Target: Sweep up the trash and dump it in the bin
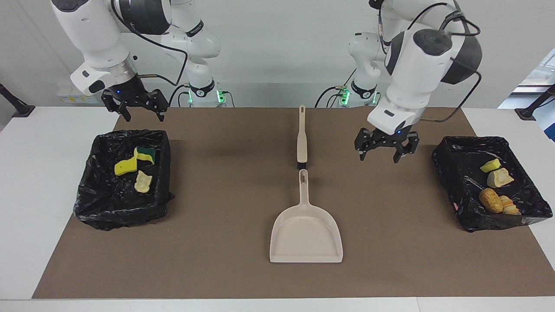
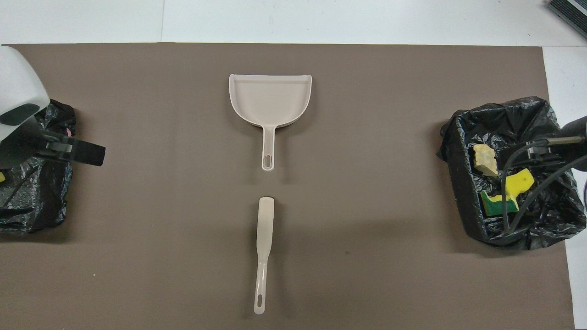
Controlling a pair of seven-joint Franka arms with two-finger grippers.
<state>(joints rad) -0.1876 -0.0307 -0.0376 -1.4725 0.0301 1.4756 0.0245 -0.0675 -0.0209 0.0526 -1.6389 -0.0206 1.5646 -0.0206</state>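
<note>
1. The trash was found already in the two bins: sponge pieces and a bread lump in the bin at the right arm's end, and a sponge chunk, a pale lump, a roll and a sliced loaf in the bin at the left arm's end. No bits were seen on the mat, so any further sweep was judged needless.
2. The left gripper was held over the mat beside its bin, jaws spread, nothing gripped. A low swing toward that bin could snag the loose liner and drag the bin.
3. The right gripper was held, waiting, above the edge of its bin nearest the mat's middle, jaws apart and empty; a drop there could catch the bag.
4. The dustpan and brush lay end to end, nearly touching; a nudge to one could shift the other.
</note>
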